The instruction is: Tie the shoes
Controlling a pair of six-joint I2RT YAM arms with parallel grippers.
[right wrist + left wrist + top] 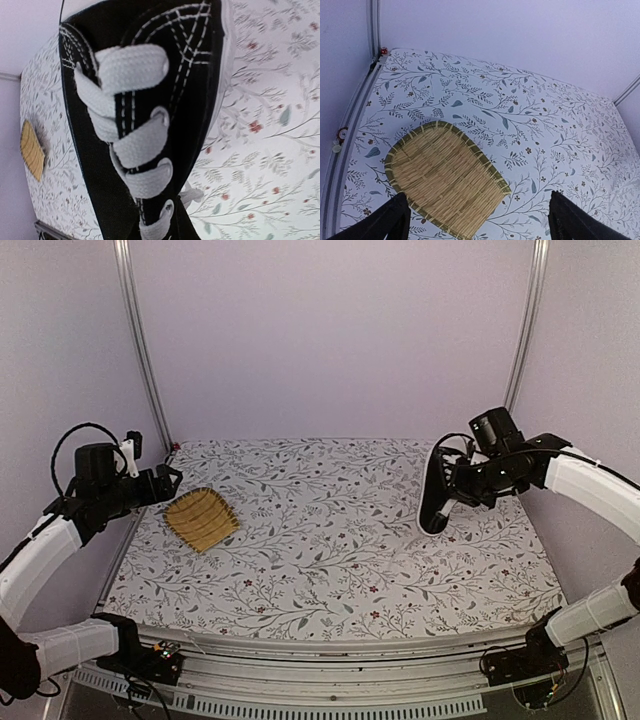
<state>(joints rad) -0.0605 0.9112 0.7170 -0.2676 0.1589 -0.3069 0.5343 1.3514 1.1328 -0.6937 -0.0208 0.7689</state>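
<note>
- Left gripper (165,480), left of the top view: jaws wide apart, nothing between them, raised at the surface's left edge.
- Yellow woven ribbed mat (201,519): flat on the floral-patterned surface (330,560), left of centre, just right of the left gripper. The left wrist view frames it between the two black fingers (385,222).
- Black canvas low-top sneaker (434,490): right of centre in the top view, stood on end, well apart from the mat. Can't tell whether its lower tip touches the surface.
- White laces (135,145): threaded crosswise through the eyelets, filling the right wrist view.
- Right gripper (458,485): jaws closed together, clamped on the sneaker's upper part. Exact grip point hidden.
</note>
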